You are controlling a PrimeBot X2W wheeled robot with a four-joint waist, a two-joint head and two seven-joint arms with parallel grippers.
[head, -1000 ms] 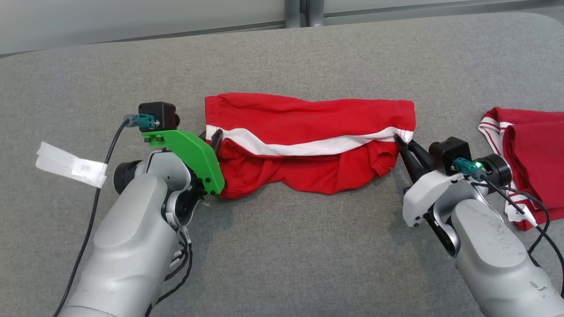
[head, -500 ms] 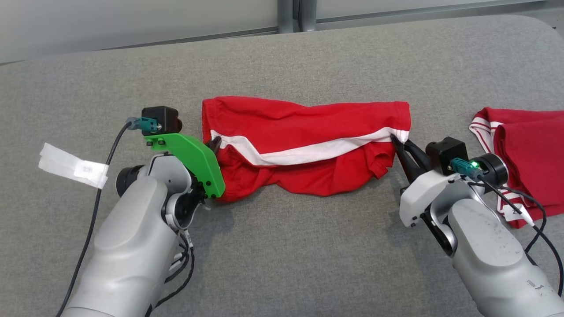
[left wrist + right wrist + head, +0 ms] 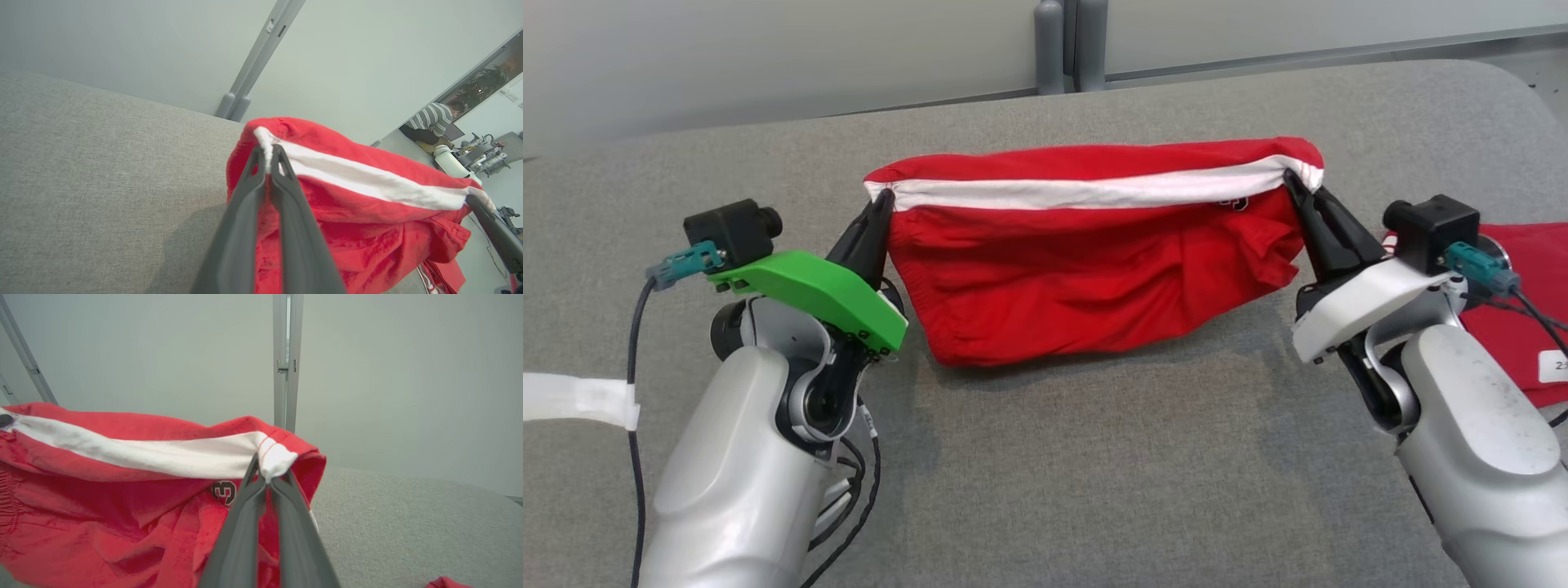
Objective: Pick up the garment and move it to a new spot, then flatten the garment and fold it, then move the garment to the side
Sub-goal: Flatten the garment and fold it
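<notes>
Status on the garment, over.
Left gripper, right gripper shut on ends of red white-striped garment. Garment hangs taut, lower edge on grey table. Another red garment right, apart.

The shorts (image 3: 1094, 278) are bright red, with one broad white stripe (image 3: 1086, 193) along their top edge at the centre of the head view. In the right wrist view a small dark badge (image 3: 224, 492) with the figure 3 sits below the stripe. The tabletop (image 3: 1094, 490) is mid-grey with a fine woven fleck. The left gripper (image 3: 880, 198) and right gripper (image 3: 1290, 175) are dark charcoal. At the lower left are a vivid green bracket (image 3: 809, 286), a black camera (image 3: 731, 233), a teal plug (image 3: 682, 263) and a silver-grey forearm (image 3: 727, 474). The right wrist's bracket (image 3: 1356, 302) is white. At the right edge is a second red garment (image 3: 1539, 253) with a white label (image 3: 1553, 365), and at the left edge a white tape strip (image 3: 576, 398). The person (image 3: 433, 118) at the right of the left wrist view wears grey-and-white stripes.
</notes>
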